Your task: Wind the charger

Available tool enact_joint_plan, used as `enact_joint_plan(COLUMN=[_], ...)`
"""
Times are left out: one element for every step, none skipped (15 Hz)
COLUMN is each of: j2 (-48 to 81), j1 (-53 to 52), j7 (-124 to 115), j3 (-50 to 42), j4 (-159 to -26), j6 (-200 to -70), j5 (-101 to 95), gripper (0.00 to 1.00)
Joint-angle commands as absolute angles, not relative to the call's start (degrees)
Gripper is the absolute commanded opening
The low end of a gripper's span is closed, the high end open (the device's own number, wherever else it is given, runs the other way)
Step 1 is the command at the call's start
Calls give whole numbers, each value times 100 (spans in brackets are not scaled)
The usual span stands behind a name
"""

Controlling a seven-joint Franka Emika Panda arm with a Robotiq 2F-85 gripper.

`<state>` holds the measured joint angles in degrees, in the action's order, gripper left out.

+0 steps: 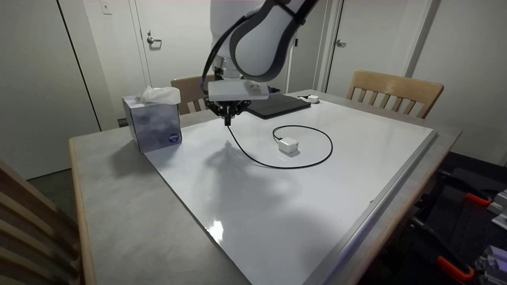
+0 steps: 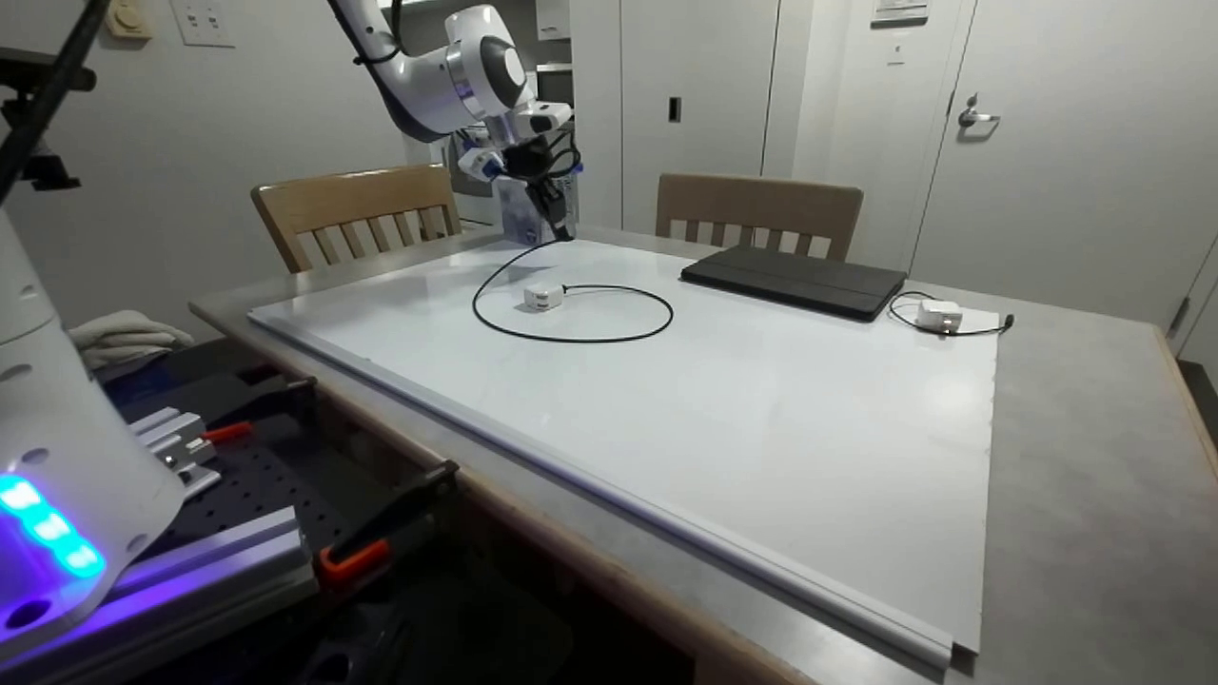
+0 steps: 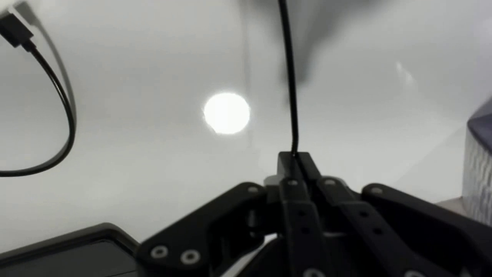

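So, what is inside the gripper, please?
The gripper pinches the black cable, which runs out of its tip; the pinched part is covered, so whether the cable ends there cannot be seen.

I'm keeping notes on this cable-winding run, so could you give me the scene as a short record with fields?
Hand: shut on the cable, above the whiteboard
Winding: not done; the cable makes one loose, open curve
White block: on the whiteboard, joined to the cable, which curves around it
Cable's other end: not visible
Laptop: lying flat
Second charger: beside the laptop
Tissue box: by a corner of the whiteboard, tissue sticking out
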<state>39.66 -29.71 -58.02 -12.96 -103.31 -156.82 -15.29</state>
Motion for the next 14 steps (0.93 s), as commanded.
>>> enact_joint_plan(j2=[4098,4102,4132,4141,4151,4177,4171,4206,4189,4220,4218,4210,4212,4189], j1=[-2986,-2956,-2949,-2921,-2875,-2820,-2754,-2730,-2696,-2667,-2645,-2641,-2637,-2656], j7=[-6654,-6920,-7216,-7486,-7747,-8010,-8250,-8550,-8850,-9150,-9458,-9776,-10096,-10426], j3=[-1596,-1659,-1737,-1797,-1839,-1869,-1884,-1931,-1959,-2003,-2051,-2112,-2175,-2259], j4=[-10013,-9956,-9903,-9848,-9793,-9730,-9694,-9658,-9691,-9683,-9733,-9792,-9824,-9898], j6=[-15467,-15419,-15401,-15348,-15275,-15222,-15140,-15095,-15047,-15043,-15041,-15054,-15046,-15044], j5=[-1395,-1396,-1412,-1420,-1421,-1415,-1399,-1423,-1441,-1459,-1477,-1501,-1524,-1565], gripper=[1,1,1,1,1,1,1,1,1,1,1,1,1,1])
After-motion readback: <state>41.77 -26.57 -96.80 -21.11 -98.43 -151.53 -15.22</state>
